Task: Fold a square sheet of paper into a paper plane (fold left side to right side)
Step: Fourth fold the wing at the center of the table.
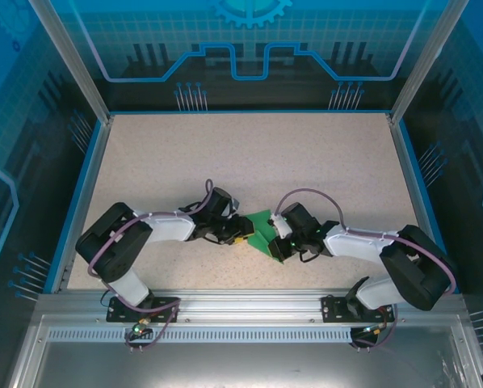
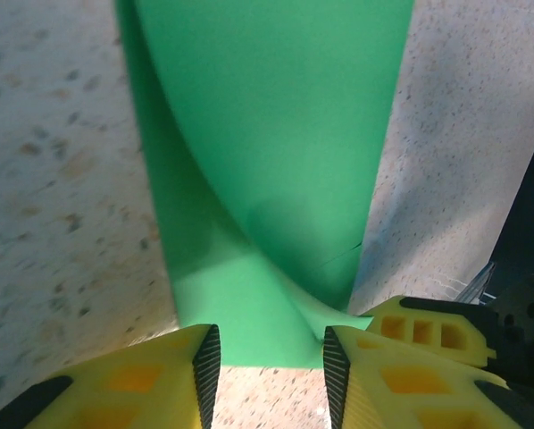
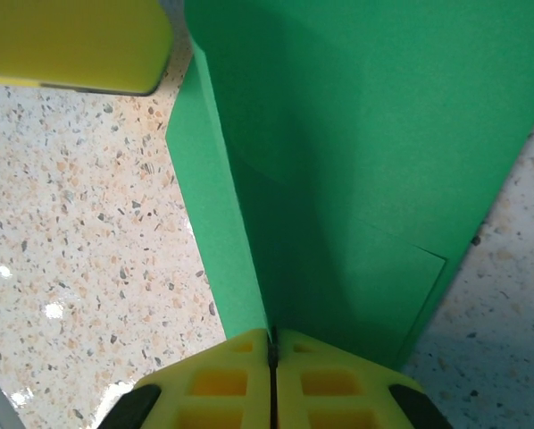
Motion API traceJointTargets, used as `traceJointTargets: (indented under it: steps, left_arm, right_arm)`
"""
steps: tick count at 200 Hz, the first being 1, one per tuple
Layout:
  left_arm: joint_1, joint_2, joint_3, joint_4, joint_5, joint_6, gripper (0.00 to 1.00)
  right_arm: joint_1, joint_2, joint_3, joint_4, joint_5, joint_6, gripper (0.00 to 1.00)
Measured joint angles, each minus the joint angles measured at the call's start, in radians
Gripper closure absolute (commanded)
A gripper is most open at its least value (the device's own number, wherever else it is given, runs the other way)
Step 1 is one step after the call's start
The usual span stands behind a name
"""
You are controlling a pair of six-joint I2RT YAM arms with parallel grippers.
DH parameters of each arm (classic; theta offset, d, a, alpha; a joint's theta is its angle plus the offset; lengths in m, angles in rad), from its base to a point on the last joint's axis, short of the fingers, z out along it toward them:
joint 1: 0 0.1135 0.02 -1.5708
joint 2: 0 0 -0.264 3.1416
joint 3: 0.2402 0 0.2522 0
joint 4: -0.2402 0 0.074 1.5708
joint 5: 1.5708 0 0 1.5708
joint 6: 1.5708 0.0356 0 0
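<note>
The green sheet of paper (image 1: 262, 229) lies folded in layers on the speckled table, near the front centre between both arms. In the left wrist view the paper (image 2: 276, 134) has one flap curling upward, and its near edge sits between the fingers of my left gripper (image 2: 267, 357), which stand apart; the raised flap touches the right-hand finger (image 2: 338, 366). My left gripper (image 1: 243, 239) is at the sheet's left end. My right gripper (image 1: 279, 242) is at its right end. There the right gripper (image 3: 273, 344) is shut on an upright fold of the paper (image 3: 356, 134).
The speckled table (image 1: 249, 153) stretches back to a blue-rimmed enclosure wall (image 1: 249, 109). A yellow finger of the left gripper (image 3: 70, 40) shows at the top left of the right wrist view, close to the paper's far end. The two arms nearly meet over the sheet.
</note>
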Motion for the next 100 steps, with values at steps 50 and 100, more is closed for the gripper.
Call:
traceJointTargets:
  steps: [50,100]
  left_arm:
    - [-0.018,0.035,0.030,0.016,0.003,-0.018,0.66]
    - [-0.024,0.048,0.045,0.019,0.003,-0.018,0.65]
  right_arm:
    - [-0.063,-0.020,-0.047,0.050,-0.082,0.032,0.94]
    - [-0.120,-0.016,-0.075,0.101,-0.168,0.082,0.94]
